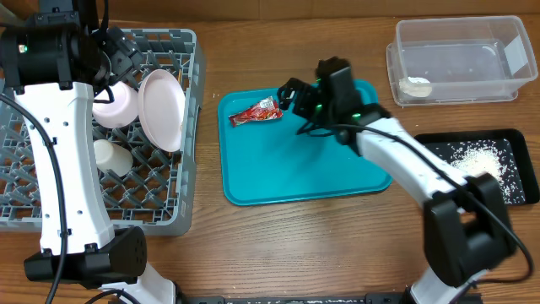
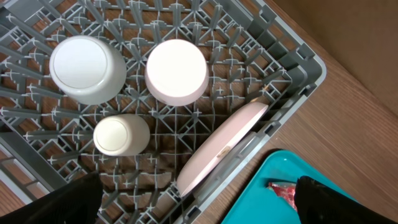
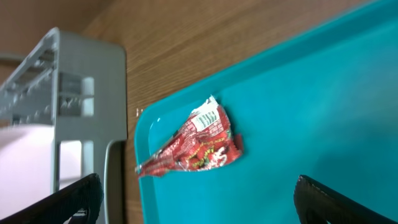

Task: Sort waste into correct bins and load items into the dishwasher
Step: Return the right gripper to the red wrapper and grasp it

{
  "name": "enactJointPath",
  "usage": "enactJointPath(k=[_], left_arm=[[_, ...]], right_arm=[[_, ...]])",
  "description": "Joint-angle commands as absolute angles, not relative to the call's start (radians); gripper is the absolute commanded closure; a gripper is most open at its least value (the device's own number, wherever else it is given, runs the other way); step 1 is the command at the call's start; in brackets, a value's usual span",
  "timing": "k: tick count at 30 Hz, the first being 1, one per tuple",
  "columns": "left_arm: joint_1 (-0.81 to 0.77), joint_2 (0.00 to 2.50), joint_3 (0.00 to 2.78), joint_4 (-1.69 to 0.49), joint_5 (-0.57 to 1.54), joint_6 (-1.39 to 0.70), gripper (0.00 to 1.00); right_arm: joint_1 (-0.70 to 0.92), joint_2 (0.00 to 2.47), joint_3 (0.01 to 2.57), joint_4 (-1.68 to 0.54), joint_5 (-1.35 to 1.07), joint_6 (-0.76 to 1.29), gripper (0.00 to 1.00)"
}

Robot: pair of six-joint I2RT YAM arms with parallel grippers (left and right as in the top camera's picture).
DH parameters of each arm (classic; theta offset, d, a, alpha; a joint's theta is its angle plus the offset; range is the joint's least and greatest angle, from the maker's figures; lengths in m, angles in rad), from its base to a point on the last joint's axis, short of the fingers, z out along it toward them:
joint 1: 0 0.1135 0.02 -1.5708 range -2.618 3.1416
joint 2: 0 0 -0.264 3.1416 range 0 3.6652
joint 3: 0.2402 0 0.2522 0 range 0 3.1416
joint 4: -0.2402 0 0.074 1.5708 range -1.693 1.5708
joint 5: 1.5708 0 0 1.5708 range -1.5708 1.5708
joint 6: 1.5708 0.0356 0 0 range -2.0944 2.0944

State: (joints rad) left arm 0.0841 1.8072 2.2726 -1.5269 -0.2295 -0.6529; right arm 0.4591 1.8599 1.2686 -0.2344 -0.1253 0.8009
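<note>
The red wrapper packet [image 1: 256, 111] lies at the far left of the teal tray [image 1: 295, 173]. My right gripper [image 1: 293, 97] hovers open just right of it; in the right wrist view the wrapper [image 3: 198, 144] lies ahead of the spread fingertips [image 3: 65, 200], untouched. My left gripper [image 1: 129, 57] is open and empty above the grey dish rack [image 1: 181, 215]. The rack holds a white plate [image 1: 162, 108] on edge, an upturned pale bowl [image 2: 177, 71], and white cups [image 2: 87, 67] [image 2: 121, 134]. A tissue wad [image 1: 416, 86] sits in the clear tub [image 1: 456, 59]. Rice scraps [image 1: 477, 156] lie in the black tray [image 1: 515, 139].
The rack's right wall [image 3: 81, 81] stands close to the teal tray's left rim [image 3: 146, 124], with a strip of wooden table [image 1: 211, 245] between them. The clear tub and black tray sit at the table's right side, behind and beside my right arm.
</note>
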Motion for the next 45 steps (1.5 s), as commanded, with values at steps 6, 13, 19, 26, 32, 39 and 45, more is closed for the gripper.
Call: enactJointPath(k=[6,13,19,26,32,39,45], left_arm=[[0.082,1.811,2.268,-1.525,-0.243,-0.658,0.00],[0.082,1.811,2.268,-1.525,-0.243,-0.658,0.00],[0.082,1.811,2.268,-1.525,-0.244,-0.658,0.00],[0.082,1.811,2.268,-1.525,-0.243,-0.658,0.00],[0.082,1.811,2.268,-1.525,-0.243,-0.658,0.00],[0.082,1.811,2.268,-1.525,-0.243,-0.658,0.00],[0.082,1.811,2.268,-1.525,-0.243,-0.658,0.00]], right_arm=[[0.541,1.971,1.271,-0.070,-0.151,1.157,0.00],[0.596,1.983,1.271,-0.086,-0.140,1.355,0.00],[0.621,2.023,1.271,-0.091,-0.062,1.485,0.00],[0.612,2.094,1.271,-0.007,-0.059,1.523,0.00],[0.606,2.116,1.271,0.027,-0.026,1.523,0.04],[0.604,2.159,1.271,0.054,0.002,1.524,0.08],[0.598,2.219,1.271,0.118,0.001,1.523,0.16]])
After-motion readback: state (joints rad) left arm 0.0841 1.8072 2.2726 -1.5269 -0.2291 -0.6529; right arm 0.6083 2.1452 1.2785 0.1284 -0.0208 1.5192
